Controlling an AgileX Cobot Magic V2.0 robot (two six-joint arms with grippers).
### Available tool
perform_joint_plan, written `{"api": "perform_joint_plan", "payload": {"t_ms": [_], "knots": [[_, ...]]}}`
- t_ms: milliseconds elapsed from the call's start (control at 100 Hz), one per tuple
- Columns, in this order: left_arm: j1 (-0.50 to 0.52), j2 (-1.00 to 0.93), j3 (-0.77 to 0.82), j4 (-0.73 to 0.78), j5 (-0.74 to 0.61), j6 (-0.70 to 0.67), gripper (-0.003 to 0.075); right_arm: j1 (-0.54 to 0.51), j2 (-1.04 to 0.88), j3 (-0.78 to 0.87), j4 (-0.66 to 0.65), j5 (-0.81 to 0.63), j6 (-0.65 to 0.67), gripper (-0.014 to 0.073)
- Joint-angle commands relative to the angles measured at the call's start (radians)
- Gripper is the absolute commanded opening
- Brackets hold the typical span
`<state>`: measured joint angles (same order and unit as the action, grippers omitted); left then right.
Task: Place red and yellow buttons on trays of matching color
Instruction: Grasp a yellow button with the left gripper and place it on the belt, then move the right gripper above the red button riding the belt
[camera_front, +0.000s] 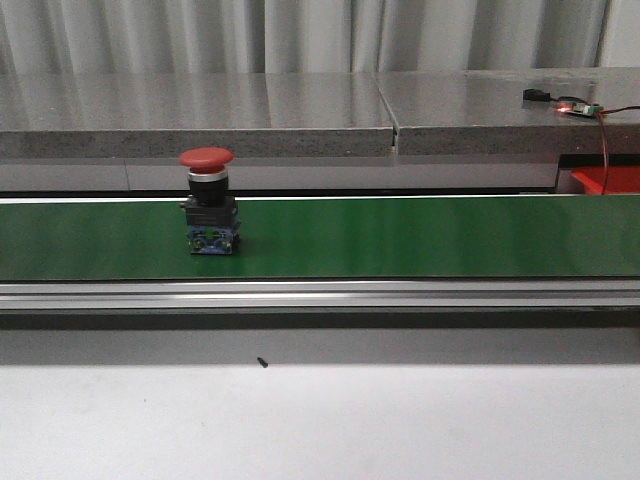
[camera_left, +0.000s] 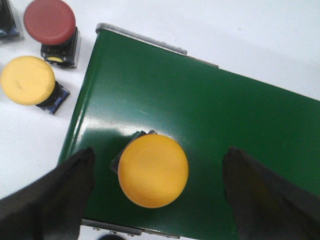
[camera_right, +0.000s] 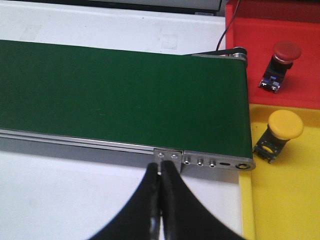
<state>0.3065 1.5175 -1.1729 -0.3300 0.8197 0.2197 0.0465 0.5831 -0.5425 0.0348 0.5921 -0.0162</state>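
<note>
We see the job partly done. In the right wrist view one red button (camera_right: 280, 62) already stands on the red tray (camera_right: 250, 30), and one yellow button (camera_right: 280, 131) stands on the yellow tray (camera_right: 280, 200); the two trays sit side by side just past the end of the green belt (camera_right: 125, 95).

Several buttons are left. In the front view a red button (camera_front: 208, 213) stands upright on the conveyor belt (camera_front: 400, 235), at about nine o'clock from the belt's middle. In the left wrist view a yellow button (camera_left: 152, 170) stands on the belt near its end, between the spread fingers of our left gripper (camera_left: 155, 192), which touch nothing. Off the belt's end, on the white table (camera_left: 250, 30), wait another red button (camera_left: 50, 22) and another yellow one (camera_left: 27, 80), close together, at about ten o'clock from the button between the fingers. A dark item is cut off at that view's corner; we cannot tell what it is.

Our right gripper (camera_right: 160, 200) has its fingers pressed together and holds nothing; it hangs over the white table just short of the belt's frame.

We judge the work roughly at its middle: two buttons sorted, at least four still to reach their trays.
</note>
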Motion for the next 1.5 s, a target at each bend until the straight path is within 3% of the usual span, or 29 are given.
{"api": "perform_joint_plan", "payload": {"t_ms": [0,60,260,310,630,800,920,1490], "knots": [[-0.012,-0.083,-0.028,-0.032,-0.027,0.023,0.0495,0.001,-0.001,-0.023,-0.004,-0.062,-0.003,-0.0060],[-0.028,-0.113,-0.028,-0.032,-0.018,0.036,0.0436,0.001,-0.001,-0.023,-0.004,-0.062,-0.003,-0.0060],[-0.139,-0.213,-0.028,-0.016,-0.004,0.038,0.0049,0.001,-0.001,-0.023,-0.004,-0.062,-0.003,-0.0060],[-0.175,-0.232,-0.028,-0.011,-0.004,0.038,-0.0018,0.001,-0.001,-0.023,-0.004,-0.062,-0.003,-0.0060],[-0.393,-0.350,0.039,0.081,-0.043,0.015,-0.0019,0.001,-0.001,-0.023,-0.004,-0.062,-0.003,-0.0060],[-0.454,-0.425,0.125,0.217,-0.080,-0.117,-0.0019,0.001,-0.001,-0.023,-0.004,-0.062,-0.003,-0.0060],[-0.469,-0.491,0.189,0.267,-0.098,-0.159,-0.0019,0.001,-0.001,-0.023,-0.004,-0.062,-0.003,-0.0060],[-0.469,-0.994,0.504,0.214,-0.100,-0.159,-0.0019,0.001,-0.001,-0.023,-0.006,-0.093,-0.003,-0.0060]]}}
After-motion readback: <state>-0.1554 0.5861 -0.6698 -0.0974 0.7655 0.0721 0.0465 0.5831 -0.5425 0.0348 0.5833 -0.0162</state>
